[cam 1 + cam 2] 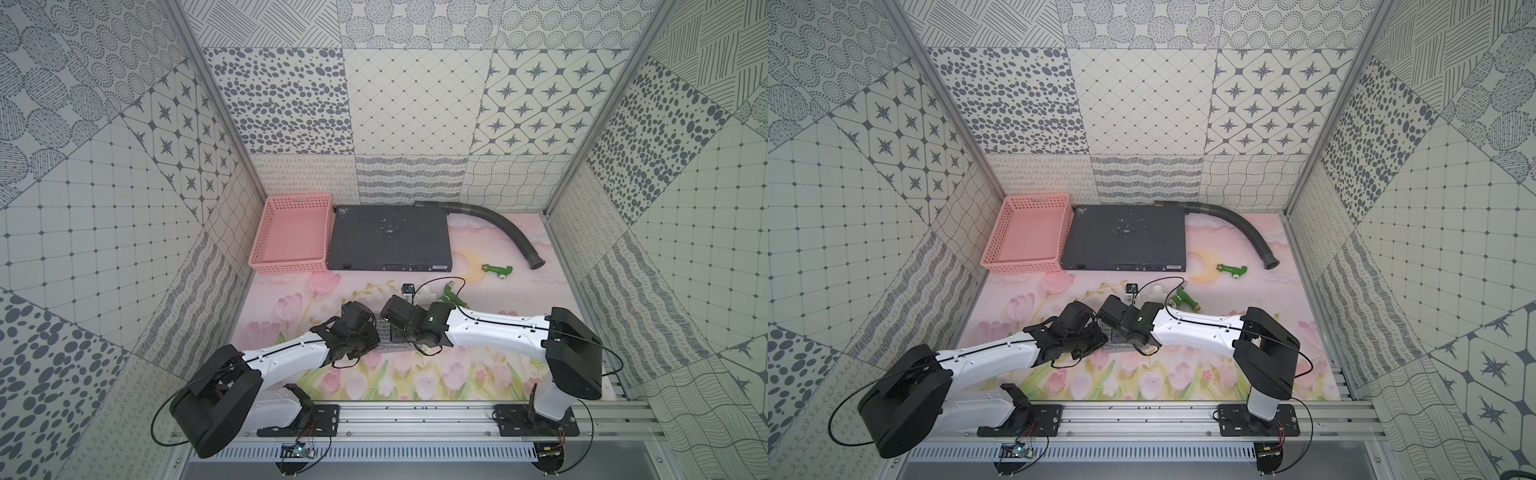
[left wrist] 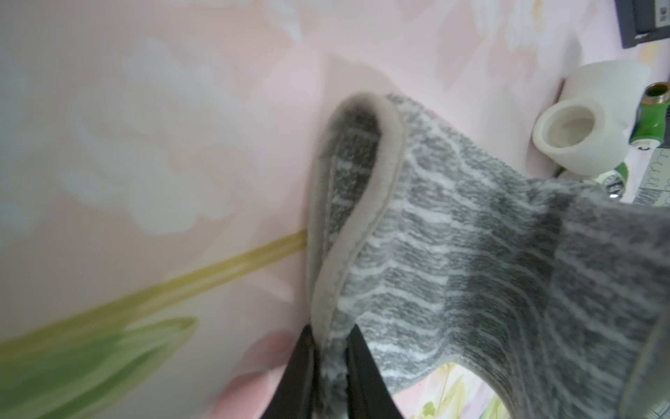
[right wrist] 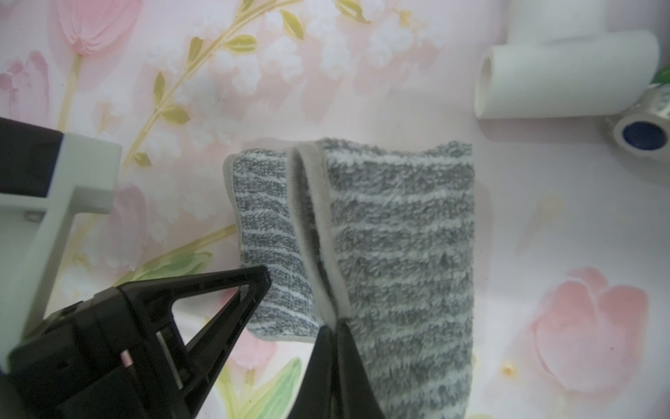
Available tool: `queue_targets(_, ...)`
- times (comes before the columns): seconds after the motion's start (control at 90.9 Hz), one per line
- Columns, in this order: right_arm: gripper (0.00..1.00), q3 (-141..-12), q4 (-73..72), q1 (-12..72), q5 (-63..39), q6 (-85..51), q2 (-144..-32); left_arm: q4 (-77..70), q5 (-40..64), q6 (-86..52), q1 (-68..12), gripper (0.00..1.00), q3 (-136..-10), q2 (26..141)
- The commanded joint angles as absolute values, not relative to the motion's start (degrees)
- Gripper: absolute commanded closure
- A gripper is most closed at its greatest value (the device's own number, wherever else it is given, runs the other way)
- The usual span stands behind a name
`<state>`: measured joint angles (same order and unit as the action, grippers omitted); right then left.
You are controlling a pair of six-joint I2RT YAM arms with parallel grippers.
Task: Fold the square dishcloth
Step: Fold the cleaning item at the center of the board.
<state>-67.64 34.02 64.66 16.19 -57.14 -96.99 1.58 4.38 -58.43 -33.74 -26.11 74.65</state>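
Observation:
The square dishcloth (image 3: 398, 254), grey and fuzzy with wavy whitish stripes, lies doubled over on the flowered mat. Its pale hemmed edges stand up together in a ridge. My right gripper (image 3: 333, 325) is shut on that hem. My left gripper (image 2: 330, 330) is closing on another part of the dishcloth (image 2: 453, 246), with fabric bunched between its black fingers. In both top views the two wrists meet over mid-table and hide nearly all of the cloth; only a small grey patch (image 1: 387, 335) shows between them.
A pink basket (image 1: 291, 237) and a flat dark grey metal box (image 1: 388, 239) sit at the back. A corrugated hose (image 1: 507, 230) curves at the back right. A white pipe tee (image 3: 565, 76), a tape roll (image 3: 641, 134) and green fittings (image 1: 496, 271) lie just beyond the cloth.

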Motion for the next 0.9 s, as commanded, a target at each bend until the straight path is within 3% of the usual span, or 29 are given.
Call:
queue_targets(0.0, 1.00, -64.7, 33.1, 63.2, 17.7, -58.1, -92.9, 0.7, 9.4, -59.6, -34.3, 0.85, -26.4, 78.9)
queue_targets(0.341, 1.00, -65.4, 33.0, 63.0, 16.4, -58.9, -94.6, -10.3, 11.9, -64.2, -38.2, 0.89, -26.9, 87.2)
queue_targets(0.891, 1.00, -69.5, 29.3, 63.0, 13.6, -59.1, -102.1, -10.2, 11.1, -64.5, -38.4, 0.89, -25.6, 85.8)
